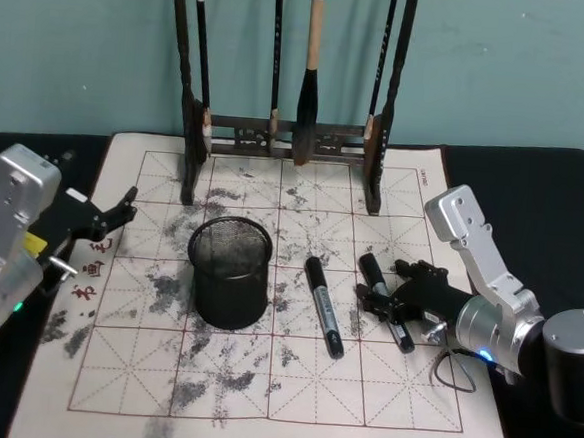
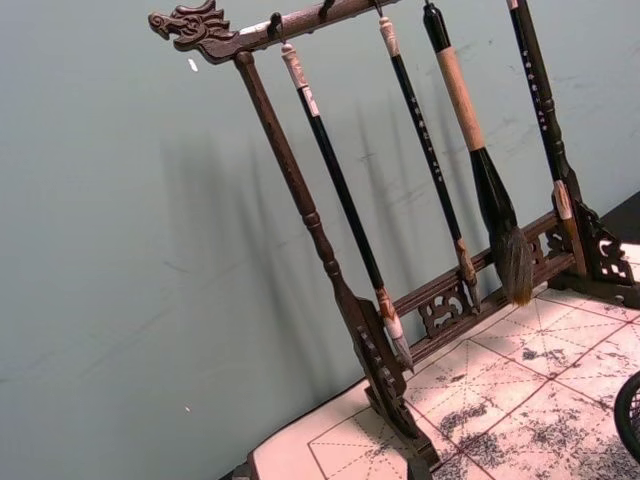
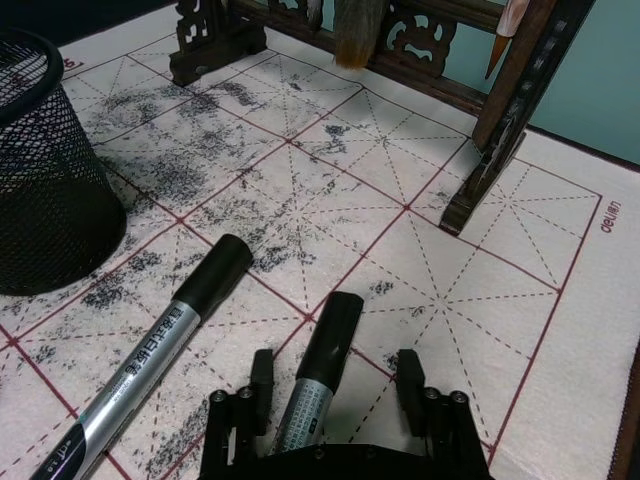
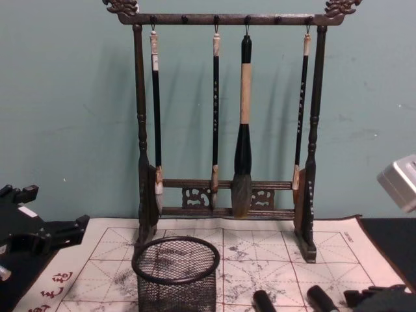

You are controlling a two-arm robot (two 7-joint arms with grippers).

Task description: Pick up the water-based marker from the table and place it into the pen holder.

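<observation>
right gripper (image 3: 335,385) sits low on the cloth (image 1: 430,389), fingers (image 3: 408,378) spread apart either side of the water-based marker (image 3: 322,365), not pinching it. the marker lies flat, its rear barrel hidden under the gripper. a second marker (image 1: 323,306) lies just beside it, toward the pen holder (image 1: 228,300), whose inside shows only mesh. left gripper (image 1: 122,212) is parked at the cloth's left edge.

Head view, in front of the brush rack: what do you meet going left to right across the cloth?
left gripper → pen holder → loose marker → second marker, with the right gripper set open around it, one finger on each side.
</observation>
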